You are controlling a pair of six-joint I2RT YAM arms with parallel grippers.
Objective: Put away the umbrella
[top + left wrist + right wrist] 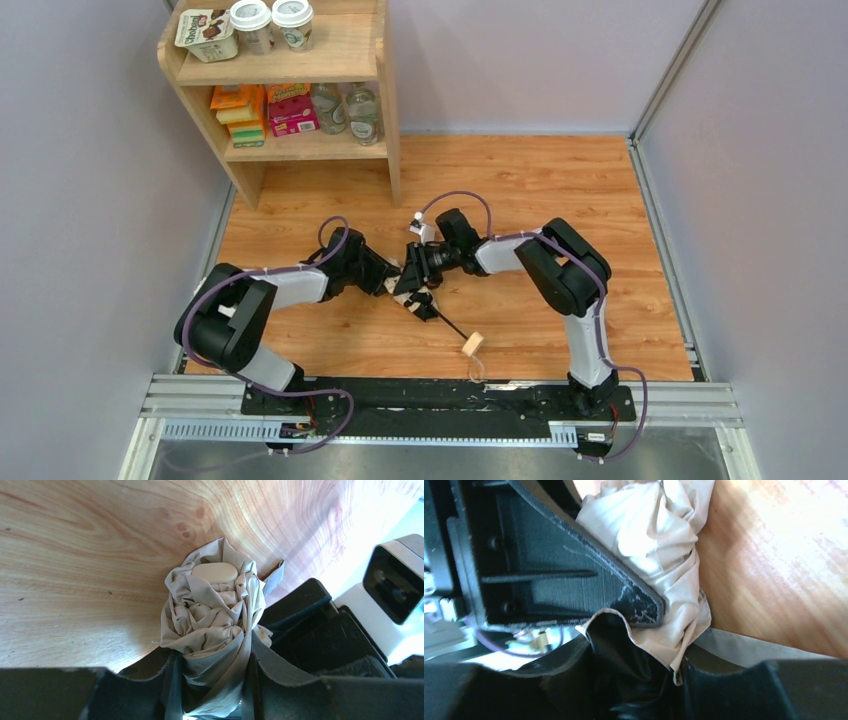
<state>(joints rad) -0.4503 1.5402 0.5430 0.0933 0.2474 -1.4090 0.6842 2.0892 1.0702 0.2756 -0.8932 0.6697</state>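
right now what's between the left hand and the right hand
The umbrella, its beige canopy bunched. The left wrist view shows the left hand clamped on the fabric; the right wrist view shows the right hand on it from the other side.

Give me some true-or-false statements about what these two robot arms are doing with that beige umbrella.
1. The pale beige fabric umbrella lies on the wooden table. True.
2. Only one hand touches it. False: the left hand and the right hand both pinch its fabric.
3. Its small wooden block handle points towards the back wall. False: it points at the near edge, where the arms are bolted.
4. The light wooden shelf unit holds clear bottles on its lower level. True.
5. The umbrella's canopy is spread wide open. False: the fabric is bunched into a tight bundle.
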